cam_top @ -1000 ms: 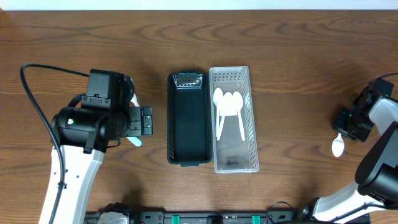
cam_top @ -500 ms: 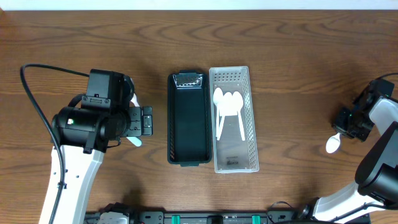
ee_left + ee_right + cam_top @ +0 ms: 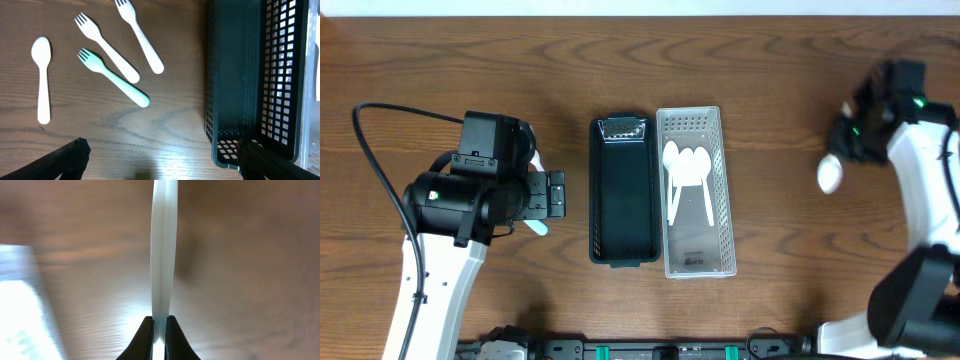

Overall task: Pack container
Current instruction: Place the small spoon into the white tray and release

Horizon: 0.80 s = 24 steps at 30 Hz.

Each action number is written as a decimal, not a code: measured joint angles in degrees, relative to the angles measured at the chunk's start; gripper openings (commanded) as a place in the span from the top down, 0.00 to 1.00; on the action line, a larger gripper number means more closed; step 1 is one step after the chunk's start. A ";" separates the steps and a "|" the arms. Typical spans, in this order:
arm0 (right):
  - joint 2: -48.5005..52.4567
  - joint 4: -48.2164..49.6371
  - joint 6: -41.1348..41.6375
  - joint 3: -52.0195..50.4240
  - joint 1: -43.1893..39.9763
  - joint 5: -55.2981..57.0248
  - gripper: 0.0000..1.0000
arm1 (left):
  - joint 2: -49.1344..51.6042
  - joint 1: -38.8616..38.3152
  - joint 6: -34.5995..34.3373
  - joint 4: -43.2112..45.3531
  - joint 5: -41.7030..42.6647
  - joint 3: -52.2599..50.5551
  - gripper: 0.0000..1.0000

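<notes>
Right gripper pinches white spoon, upper right, likely bound for spoon-holding clear tray; left gripper spread empty.

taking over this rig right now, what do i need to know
Left gripper: open, holding nothing, above the loose cutlery left of the black tray.
Right gripper: shut on a spoon, well right of the white tray.
Done: three spoons lie in the white tray; the black tray is empty.
Left: pack the held spoon, then the table spoon, two white forks and green fork.
</notes>
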 measured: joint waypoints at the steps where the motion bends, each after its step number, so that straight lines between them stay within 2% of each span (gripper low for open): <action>1: -0.85 -0.76 0.26 2.08 2.75 -0.11 0.99 | 0.00 0.00 0.00 -0.02 0.00 0.00 0.04; 6: -2.45 -0.33 2.62 7.52 17.14 -0.74 0.99 | 0.00 0.00 0.00 0.00 0.00 0.00 0.04; 12: -0.17 1.81 6.62 7.52 28.02 -0.28 0.98 | 0.00 0.00 0.00 0.00 0.00 0.00 0.04; 24: 17.33 2.32 8.33 7.45 33.48 1.70 0.97 | 0.00 0.00 0.00 0.02 0.00 0.00 0.04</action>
